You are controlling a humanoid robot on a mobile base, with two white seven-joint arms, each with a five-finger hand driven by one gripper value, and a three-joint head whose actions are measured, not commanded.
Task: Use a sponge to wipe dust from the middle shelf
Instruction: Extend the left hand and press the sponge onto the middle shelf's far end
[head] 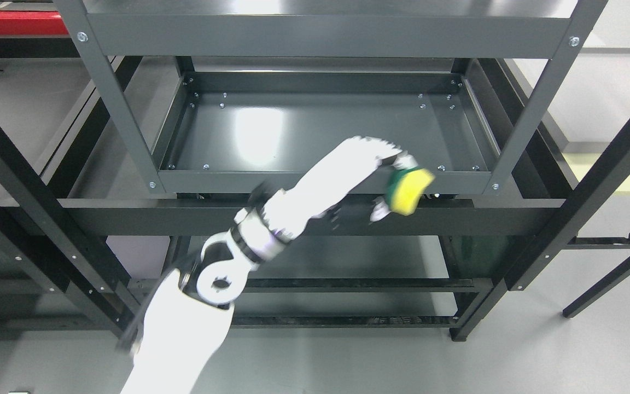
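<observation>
A yellow sponge with a green scouring layer (409,190) sits at about three o'clock from the picture's centre, clasped in the robot's left hand (389,180). The white fingers (379,210) are curled around it, one below and others above, so the hand is closed on the sponge. The sponge and fingers are slightly blurred. The sponge lies in front of the front rim of the middle shelf, near that rim's right end; whether it touches the rim cannot be told.

The middle shelf (271,131) is a dark grey metal tray with low raised walls and small bolts in its corners. Its glossy floor shows a pale patch of reflected light at about eleven o'clock and holds nothing but the bolts.

The white left arm (194,312) rises from the bottom edge at seven o'clock, passing a black and white joint, to reach the hand.

Around the tray stands the dark grey metal shelving frame (112,98), with another shelf across the top at twelve o'clock and lower rails beneath. Below it all is a pale grey floor (594,355).
</observation>
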